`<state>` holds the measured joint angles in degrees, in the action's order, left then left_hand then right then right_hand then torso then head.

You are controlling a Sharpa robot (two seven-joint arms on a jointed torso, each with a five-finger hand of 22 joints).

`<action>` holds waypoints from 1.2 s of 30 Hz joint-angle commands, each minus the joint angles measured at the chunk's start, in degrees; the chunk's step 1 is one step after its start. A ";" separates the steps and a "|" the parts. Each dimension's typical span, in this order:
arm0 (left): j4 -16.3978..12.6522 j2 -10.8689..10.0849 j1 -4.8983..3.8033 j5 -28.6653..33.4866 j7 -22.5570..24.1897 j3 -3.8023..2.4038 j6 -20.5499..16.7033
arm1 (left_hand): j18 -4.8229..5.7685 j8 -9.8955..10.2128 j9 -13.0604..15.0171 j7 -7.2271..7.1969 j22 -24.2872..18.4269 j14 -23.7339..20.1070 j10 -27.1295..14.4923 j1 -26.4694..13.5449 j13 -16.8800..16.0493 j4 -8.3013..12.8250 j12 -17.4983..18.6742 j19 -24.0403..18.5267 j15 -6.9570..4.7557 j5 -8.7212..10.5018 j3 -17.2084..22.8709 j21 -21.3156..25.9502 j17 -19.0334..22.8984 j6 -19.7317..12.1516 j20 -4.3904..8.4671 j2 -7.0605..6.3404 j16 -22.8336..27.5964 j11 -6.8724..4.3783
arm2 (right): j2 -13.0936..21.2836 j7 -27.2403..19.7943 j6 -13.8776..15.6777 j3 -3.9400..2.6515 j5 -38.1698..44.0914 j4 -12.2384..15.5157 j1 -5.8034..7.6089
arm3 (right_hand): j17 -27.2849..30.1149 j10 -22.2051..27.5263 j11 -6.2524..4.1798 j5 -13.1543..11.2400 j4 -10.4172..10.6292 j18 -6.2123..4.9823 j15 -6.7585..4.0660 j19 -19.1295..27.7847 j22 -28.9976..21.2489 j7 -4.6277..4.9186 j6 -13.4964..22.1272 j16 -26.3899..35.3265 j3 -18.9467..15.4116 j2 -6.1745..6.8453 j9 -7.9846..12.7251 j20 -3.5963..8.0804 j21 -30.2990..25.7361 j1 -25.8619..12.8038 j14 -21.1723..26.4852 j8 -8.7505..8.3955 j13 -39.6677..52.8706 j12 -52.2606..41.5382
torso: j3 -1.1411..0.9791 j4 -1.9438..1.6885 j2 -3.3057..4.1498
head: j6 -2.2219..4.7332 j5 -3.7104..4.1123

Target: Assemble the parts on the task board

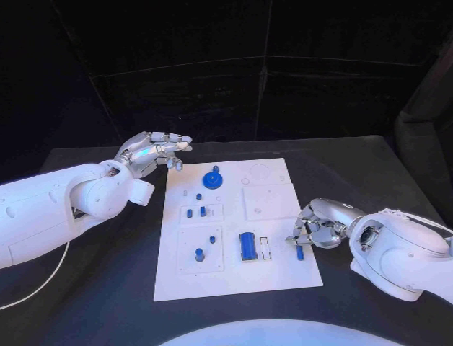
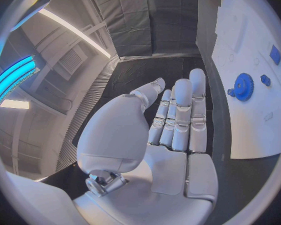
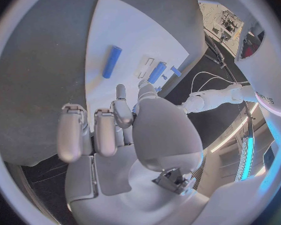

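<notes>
Landmark: the white task board in the middle of the black table.
Blue peg: a small blue peg lies on the board's right edge, right under the right hand. Its long side runs toward the far end of the board.
Right hand: the right hand hangs over that peg, fingers bent down. It holds nothing that I can see.
Left hand: the left hand floats off the board's far left corner, fingers apart, holding nothing.
Blue gear: the blue gear stands on the board near the left hand.
Nearer hand: the right hand is much nearer the peg, so I think it goes down to pick it up.
</notes>
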<state>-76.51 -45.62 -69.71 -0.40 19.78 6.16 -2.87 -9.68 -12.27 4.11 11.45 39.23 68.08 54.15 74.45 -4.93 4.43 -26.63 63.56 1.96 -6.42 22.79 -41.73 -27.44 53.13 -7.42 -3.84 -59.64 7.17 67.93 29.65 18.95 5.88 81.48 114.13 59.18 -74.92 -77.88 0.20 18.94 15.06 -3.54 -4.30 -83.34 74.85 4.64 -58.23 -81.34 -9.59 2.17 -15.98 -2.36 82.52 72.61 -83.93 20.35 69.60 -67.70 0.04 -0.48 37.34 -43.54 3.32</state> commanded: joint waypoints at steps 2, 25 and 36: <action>-0.09 0.10 -0.07 -0.18 0.49 -0.01 0.71 | -0.83 -0.34 0.04 0.00 -0.10 -0.24 -0.50 -0.19 0.05 0.04 -0.20 -0.07 0.14 0.09 -0.41 0.31 0.05 -0.39 -0.43 0.51 -0.02 -0.06 | 0.72 1.51 -4.03 0.01 1.80 -0.03 0.05 | -0.41 0.51 -0.07 -0.41 0.04 0.23 0.51 0.30 -0.25 -0.11 -0.21 0.29 -0.38 -0.02 0.03 -0.12 -0.22 -0.05 -3.15 -0.17 -0.22 0.31 | 0.11 0.41 -0.27 | -0.12 1.07; 0.44 0.50 0.05 -0.18 0.56 1.11 0.89 | -0.83 -0.41 0.05 0.00 -0.12 -0.28 -0.54 -0.16 0.05 0.06 -0.29 -0.08 0.16 0.09 -0.46 0.35 0.08 -0.41 -0.45 0.55 -0.03 -0.05 | -1.79 3.40 -6.47 0.06 5.33 -2.94 -0.06 | -0.27 0.68 -0.13 -0.88 1.09 0.18 0.46 0.42 -0.49 -0.20 -0.62 0.52 -2.01 0.77 -0.11 -0.09 -0.44 -0.55 -3.12 -0.44 -0.44 0.77 | -0.02 0.39 -1.85 | -1.09 0.49; 0.52 0.54 0.16 -0.17 0.50 1.22 0.92 | -0.83 -0.41 0.05 0.00 -0.12 -0.28 -0.54 -0.16 0.05 0.06 -0.29 -0.08 0.16 0.09 -0.46 0.35 0.08 -0.41 -0.45 0.55 -0.03 -0.05 | -3.80 4.64 -10.66 0.09 6.64 -4.54 -0.12 | -0.17 0.79 -0.12 -2.18 0.77 0.16 0.47 0.48 -0.59 -0.19 -0.68 0.65 -2.19 0.81 -0.22 -0.11 -0.56 0.70 -3.11 -0.60 -0.51 0.97 | -0.05 0.47 -1.79 | -1.38 0.13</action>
<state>-75.97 -45.16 -69.49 -0.44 19.82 7.42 -2.68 -9.68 -12.48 4.11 11.45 39.18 68.09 54.15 74.45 -4.94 4.59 -26.63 63.56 1.96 -6.42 22.64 -41.73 -27.45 53.13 -7.42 -3.84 -59.64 7.17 64.19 33.27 11.26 5.96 86.80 109.65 59.03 -74.91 -77.47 0.21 17.12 15.93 -3.55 -4.30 -83.13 74.32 4.43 -58.45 -81.03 -11.41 2.92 -16.12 -2.57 82.30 72.76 -83.93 20.12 69.14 -66.93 -0.02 -0.04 35.52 -44.84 3.55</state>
